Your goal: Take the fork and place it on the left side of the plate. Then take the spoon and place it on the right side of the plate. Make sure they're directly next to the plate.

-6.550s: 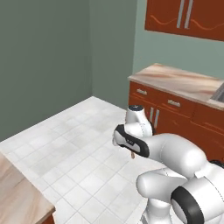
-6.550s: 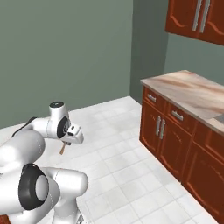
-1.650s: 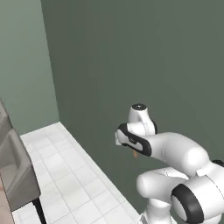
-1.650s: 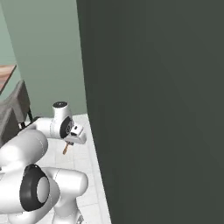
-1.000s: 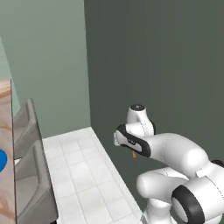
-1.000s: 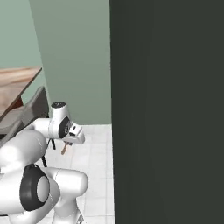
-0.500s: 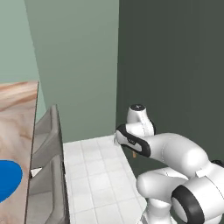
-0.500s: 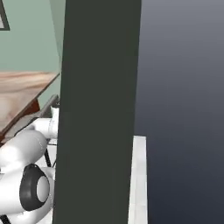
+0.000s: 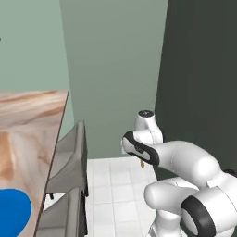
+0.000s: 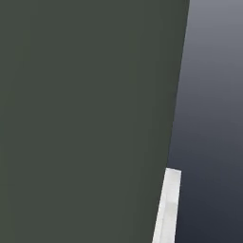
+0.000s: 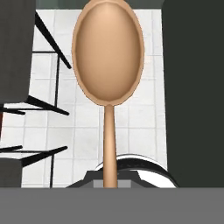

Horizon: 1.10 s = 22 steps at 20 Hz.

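My gripper [image 9: 142,161] hangs low in front of the arm, over the white tiled floor, shut on the tan-brown spoon [image 9: 142,164]. In the hand view the spoon [image 11: 108,57] points straight away from the hand, with its oval bowl far out and its thin handle running back between the fingers. The blue plate [image 9: 11,213] lies on the wooden table [image 9: 28,120] at the lower left edge of the left base view, well to the left of the gripper. The fork is out of view.
Two grey chairs [image 9: 69,162] stand along the table's right edge, between the arm and the plate. A dark tall panel [image 9: 199,78] rises just right of the arm and also covers most of the right base view [image 10: 85,118]. A pale green wall stands behind.
The whole picture has shifted with the base: the table, chairs and plate have slid further into the left view. The spoon stays held in the same pose.
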Motion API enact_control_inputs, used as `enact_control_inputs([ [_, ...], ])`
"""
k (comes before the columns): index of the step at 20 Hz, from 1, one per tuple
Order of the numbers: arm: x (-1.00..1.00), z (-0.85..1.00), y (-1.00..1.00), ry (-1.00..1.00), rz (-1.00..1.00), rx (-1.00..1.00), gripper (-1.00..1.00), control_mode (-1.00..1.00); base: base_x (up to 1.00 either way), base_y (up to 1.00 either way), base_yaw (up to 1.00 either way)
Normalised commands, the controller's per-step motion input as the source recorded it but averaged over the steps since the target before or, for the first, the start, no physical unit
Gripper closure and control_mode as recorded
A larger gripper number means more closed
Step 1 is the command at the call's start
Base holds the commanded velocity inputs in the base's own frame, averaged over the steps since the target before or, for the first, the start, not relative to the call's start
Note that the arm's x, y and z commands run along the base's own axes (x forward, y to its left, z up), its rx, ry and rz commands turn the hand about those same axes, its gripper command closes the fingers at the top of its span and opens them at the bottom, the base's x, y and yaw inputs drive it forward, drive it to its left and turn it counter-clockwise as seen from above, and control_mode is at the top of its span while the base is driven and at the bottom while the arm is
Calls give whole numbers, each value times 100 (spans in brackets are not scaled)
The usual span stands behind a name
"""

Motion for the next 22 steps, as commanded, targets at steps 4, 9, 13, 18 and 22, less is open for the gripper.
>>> enact_control_inputs([
  [4,0,0,0,0,0,0,100,100,77,-8,38],
  [9,0,0,0,0,0,0,100,100,71,-4,47],
  [13,0,0,0,0,0,0,100,100,69,-1,50],
  [18,0,0,0,0,0,0,100,100,61,-2,59],
  [22,0,0,0,0,0,0,100,100,46,-1,69],
])
